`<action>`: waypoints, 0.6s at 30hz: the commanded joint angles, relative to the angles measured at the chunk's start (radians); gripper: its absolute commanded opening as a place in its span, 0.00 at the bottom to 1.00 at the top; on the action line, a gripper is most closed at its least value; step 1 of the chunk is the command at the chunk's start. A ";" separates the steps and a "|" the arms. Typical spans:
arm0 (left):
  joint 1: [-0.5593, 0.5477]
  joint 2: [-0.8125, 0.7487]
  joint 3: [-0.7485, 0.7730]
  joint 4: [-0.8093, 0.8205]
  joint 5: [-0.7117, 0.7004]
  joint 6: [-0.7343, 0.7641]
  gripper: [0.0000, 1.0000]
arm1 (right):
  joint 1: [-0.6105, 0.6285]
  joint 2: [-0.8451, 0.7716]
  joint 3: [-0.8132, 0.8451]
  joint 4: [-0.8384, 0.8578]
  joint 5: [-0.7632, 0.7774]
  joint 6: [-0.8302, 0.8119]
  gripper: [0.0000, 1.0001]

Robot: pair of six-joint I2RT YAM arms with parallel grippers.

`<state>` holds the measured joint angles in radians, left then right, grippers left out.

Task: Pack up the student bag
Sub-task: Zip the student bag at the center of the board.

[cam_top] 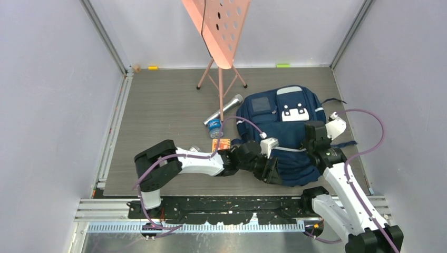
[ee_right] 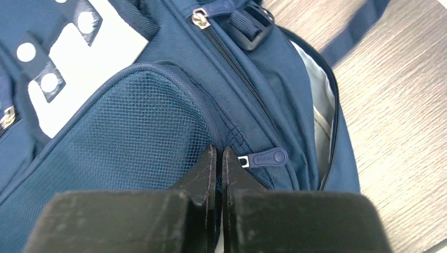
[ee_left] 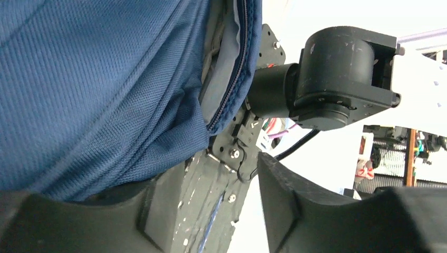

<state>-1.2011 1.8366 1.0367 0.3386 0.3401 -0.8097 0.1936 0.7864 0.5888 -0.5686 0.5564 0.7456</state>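
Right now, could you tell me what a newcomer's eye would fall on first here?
The navy student bag lies flat right of centre, by far the biggest thing in view. A salmon perforated stand rises behind it, to the left at the back. The right tool is shut at the bag's mesh pocket seam.

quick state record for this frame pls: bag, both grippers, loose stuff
backpack: navy, lying on the table, right of centre
main zip: partly open, pale lining showing
left gripper: open, at the backpack's near edge, fabric against it
right gripper: shut, tips on a seam beside a zipper pull; cannot tell if fabric is pinched
loose items: microphone, small blue round container, orange packet, all left of the backpack, outside it
far side: music stand
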 commanded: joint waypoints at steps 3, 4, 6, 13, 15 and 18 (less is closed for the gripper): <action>0.074 -0.192 -0.065 -0.075 -0.160 0.036 0.68 | 0.026 -0.023 0.191 -0.046 -0.079 -0.049 0.00; 0.087 -0.211 -0.073 -0.097 -0.177 0.036 0.71 | 0.027 -0.017 0.201 -0.056 -0.080 -0.053 0.00; 0.123 -0.240 -0.099 -0.110 -0.195 0.017 0.75 | 0.026 0.000 0.225 -0.063 -0.087 -0.062 0.01; 0.207 -0.223 -0.096 -0.101 -0.214 0.004 0.82 | 0.027 0.015 0.233 -0.056 -0.064 -0.063 0.01; 0.222 -0.189 -0.073 -0.072 -0.201 0.026 0.82 | 0.027 0.010 0.230 -0.058 -0.070 -0.057 0.00; 0.254 -0.128 -0.041 -0.021 -0.183 0.071 0.79 | 0.027 -0.006 0.211 -0.055 -0.100 -0.036 0.01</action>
<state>-0.9878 1.6432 0.9276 0.2123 0.1864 -0.8143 0.2153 0.8120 0.7666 -0.6853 0.4629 0.6838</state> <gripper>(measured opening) 0.814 0.049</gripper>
